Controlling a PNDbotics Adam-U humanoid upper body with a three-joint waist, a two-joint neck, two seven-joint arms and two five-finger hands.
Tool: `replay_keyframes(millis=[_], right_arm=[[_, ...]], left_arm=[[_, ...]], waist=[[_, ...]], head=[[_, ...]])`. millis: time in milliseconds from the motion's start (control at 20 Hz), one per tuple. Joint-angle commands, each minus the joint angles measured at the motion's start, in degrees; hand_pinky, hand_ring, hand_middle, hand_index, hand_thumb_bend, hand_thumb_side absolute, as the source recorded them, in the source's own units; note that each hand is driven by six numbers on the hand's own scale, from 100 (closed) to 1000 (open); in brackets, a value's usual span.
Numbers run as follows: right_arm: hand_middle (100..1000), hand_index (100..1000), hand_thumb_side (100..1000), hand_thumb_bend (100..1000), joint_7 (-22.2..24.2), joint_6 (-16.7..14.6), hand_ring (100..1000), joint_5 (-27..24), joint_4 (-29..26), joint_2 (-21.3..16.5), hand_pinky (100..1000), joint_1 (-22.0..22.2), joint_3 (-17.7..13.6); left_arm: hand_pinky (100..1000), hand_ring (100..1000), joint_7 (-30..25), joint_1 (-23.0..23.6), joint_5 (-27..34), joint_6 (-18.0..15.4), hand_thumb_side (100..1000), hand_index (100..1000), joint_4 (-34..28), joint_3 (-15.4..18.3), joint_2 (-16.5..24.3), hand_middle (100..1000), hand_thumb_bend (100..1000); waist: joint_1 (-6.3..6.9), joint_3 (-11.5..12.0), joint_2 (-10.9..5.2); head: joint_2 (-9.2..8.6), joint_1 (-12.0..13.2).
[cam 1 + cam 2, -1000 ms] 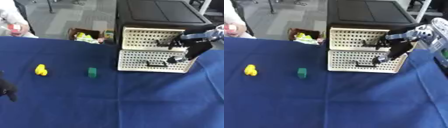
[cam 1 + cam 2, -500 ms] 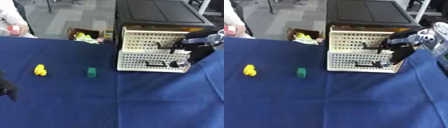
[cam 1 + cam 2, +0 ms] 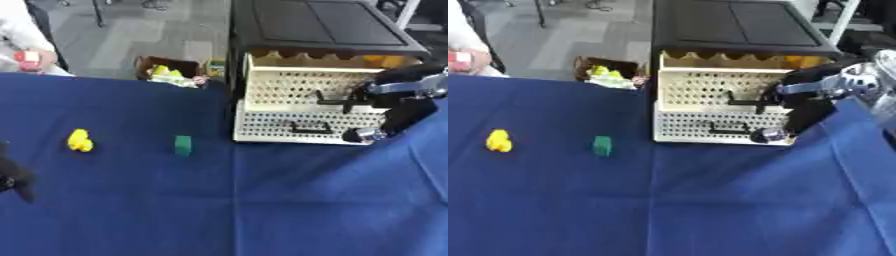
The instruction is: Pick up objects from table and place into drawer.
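The cream perforated upper drawer [image 3: 306,85] of the small black-topped cabinet [image 3: 315,22] stands pulled partway out at the far right of the blue cloth-covered table [image 3: 219,200], its open top showing a scalloped rear edge and something orange-yellow in the right corner; the lower perforated drawer [image 3: 302,127] beneath it sits pushed in, a dark handle on its front. The robot's right hand [image 3: 811,95], black with silver joints, comes in from the right and sits against the upper drawer's front at its dark handle [image 3: 745,101], fingers curled round that handle as far as I can make out. The things waiting to go in lie well apart from the cabinet on the cloth: a small yellow lumpy toy-like object [image 3: 80,140] toward the left, and a small green block [image 3: 183,145] between it and the cabinet, nearer the cabinet. At the lower left edge a dark bit of the left hand [image 3: 16,179] shows, resting low on the cloth; I cannot tell how its fingers stand. Beyond the table's far edge an open cardboard box [image 3: 171,72] with bright yellow-green contents sits on the grey floor
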Motion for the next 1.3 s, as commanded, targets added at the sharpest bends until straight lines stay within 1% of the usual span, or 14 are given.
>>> replay_keyframes(millis=[50, 200, 300, 450, 600, 1100, 1300], right_arm=[[100, 850, 791, 412, -0.37, 0.78, 100, -1.19, -2.94, -3.22, 292, 0.12, -0.67], [100, 877, 789, 409, -0.57, 1.28, 100, -2.17, -5.17, -4.32, 290, 1.50, -0.93], [100, 874, 788, 411, -0.42, 1.56, 100, -2.71, -6.43, -4.59, 291, 1.87, -0.95], [100, 879, 787, 408, 0.57, 2.34, 100, -2.16, -4.81, -2.38, 293, -0.66, -0.38], [100, 889, 787, 404, 1.19, 1.92, 100, -1.82, -3.37, -1.21, 293, -2.03, -0.01], [100, 881, 789, 408, 0.81, 1.55, 100, -2.08, -4.64, -1.90, 292, -1.39, -0.51], [100, 884, 791, 412, 1.28, 1.48, 100, -1.60, -3.95, -1.71, 284, -1.35, -0.24]], left_arm=[[440, 582, -0.03, -0.59, -0.20, 0.16, 819, 802, -1.15, -0.03, 1.03, 522, 100], [439, 581, -0.04, -0.55, -0.21, 0.26, 823, 803, -1.15, -0.03, 1.02, 521, 100], [439, 581, -0.09, -0.60, -0.21, 0.35, 822, 802, -1.15, -0.08, 0.98, 520, 100], [438, 580, -0.07, -0.48, -0.16, 0.42, 822, 802, -1.15, -0.07, 0.95, 520, 100], [438, 580, 0.00, -0.39, -0.13, 0.46, 821, 802, -1.15, -0.01, 0.95, 520, 100], [437, 579, -0.07, -0.33, -0.25, 0.49, 824, 800, -1.15, 0.02, 0.88, 519, 100], [436, 579, -0.09, -0.32, -0.35, 0.48, 823, 800, -1.15, 0.04, 0.78, 519, 100]], waist=[[0.06, -0.06, -1.30], [0.03, -0.06, -1.29], [0.01, 0.02, -1.31], [0.07, -0.03, -1.48], [0.12, -0.19, -1.56], [0.16, -0.27, -1.49], [0.18, -0.14, -1.45]], head=[[-0.89, -0.16], [-1.08, -0.25], [-1.05, -0.33], [-0.95, -0.30], [-0.90, -0.17], [-1.07, -0.25], [-1.07, -0.31]])
